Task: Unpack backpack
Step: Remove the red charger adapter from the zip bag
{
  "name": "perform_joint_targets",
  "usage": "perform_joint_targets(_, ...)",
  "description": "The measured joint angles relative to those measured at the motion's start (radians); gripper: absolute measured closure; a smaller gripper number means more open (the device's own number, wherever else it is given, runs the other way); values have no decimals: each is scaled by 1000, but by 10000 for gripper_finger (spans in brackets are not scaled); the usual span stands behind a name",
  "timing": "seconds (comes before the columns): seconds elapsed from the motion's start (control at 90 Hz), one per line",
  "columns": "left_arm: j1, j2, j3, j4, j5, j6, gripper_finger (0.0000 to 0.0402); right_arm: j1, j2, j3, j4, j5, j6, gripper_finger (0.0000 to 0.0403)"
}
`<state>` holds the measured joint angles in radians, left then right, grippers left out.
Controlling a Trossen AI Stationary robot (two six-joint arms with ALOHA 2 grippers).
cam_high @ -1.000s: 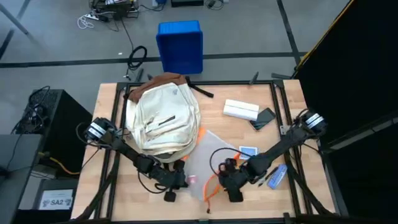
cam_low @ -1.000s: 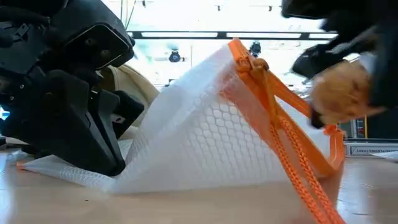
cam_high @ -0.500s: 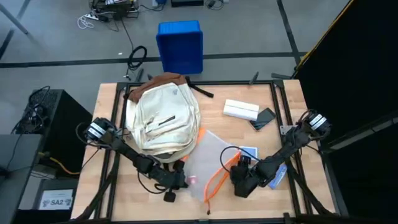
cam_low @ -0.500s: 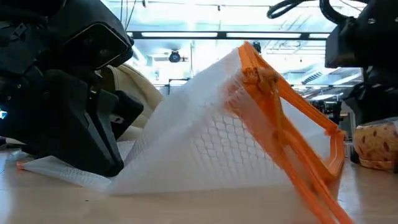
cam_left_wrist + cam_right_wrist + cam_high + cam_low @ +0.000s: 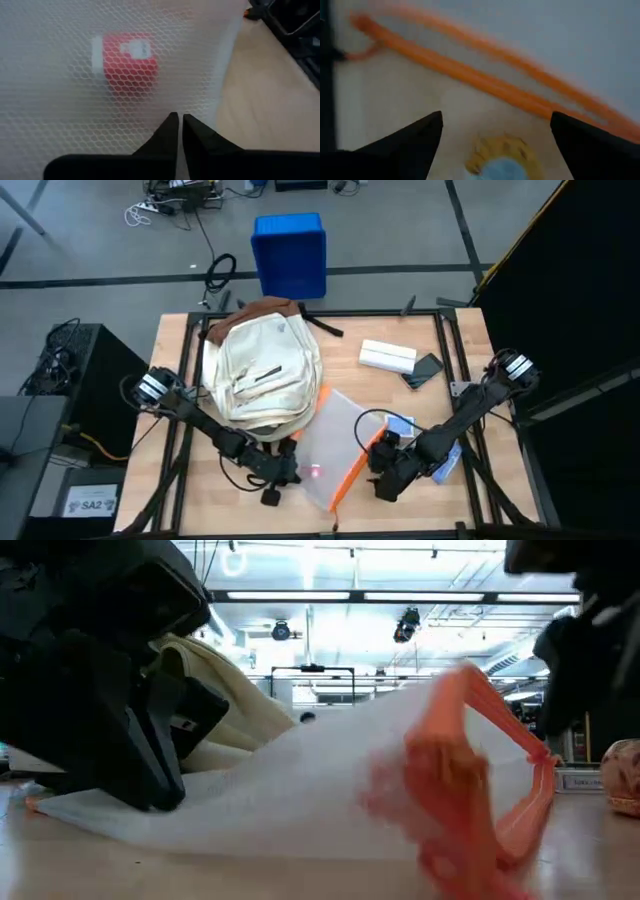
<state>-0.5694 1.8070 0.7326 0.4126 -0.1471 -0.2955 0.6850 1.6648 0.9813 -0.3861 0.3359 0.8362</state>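
Observation:
The cream-white backpack [image 5: 262,375] lies on its back at the table's left, its front pocket up. Next to it lies a clear mesh pouch [image 5: 335,438] with an orange zip edge [image 5: 455,790], sagging low. A red thing [image 5: 127,60] shows inside it. My left gripper [image 5: 288,472] is shut on the pouch's near left part. My right gripper [image 5: 385,478] stands open at the pouch's right, above a tan round thing [image 5: 625,775] that rests on the table; its fingers stand on either side of this thing [image 5: 497,162] without visibly touching it. My left gripper pinches the pouch's mesh wall [image 5: 172,102] between its two shut fingers, near the pouch's near left corner. The fingers come slanting down from the table's left. That corner [image 5: 90,808] lies flat on the table under the gripper.
A white box [image 5: 387,357] and a dark phone [image 5: 425,370] lie at the far right. A blue card [image 5: 400,423] and a blue flat thing [image 5: 447,463] lie by my right arm. A blue bin [image 5: 290,255] stands on the floor beyond the table.
My right gripper has carried the tan round thing out of the pouch's mouth toward the table's right edge, set it down and let go. The pouch's raised orange mouth has sunk toward the table, while the corner under my left gripper has stayed in place.

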Motion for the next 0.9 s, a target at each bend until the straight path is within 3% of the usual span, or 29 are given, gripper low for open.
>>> perform_joint_targets(0.156,0,-48,0,-31,-13,1,402,-1,49,0,140,6,-65,72)
perform_joint_targets(0.589,18,-50,0,-71,-106,3,402,-59,231,0,468,-21,-204,154)
perform_joint_targets(0.9,25,-50,1,-98,-107,3,402,-50,186,1,464,-234,-152,178)
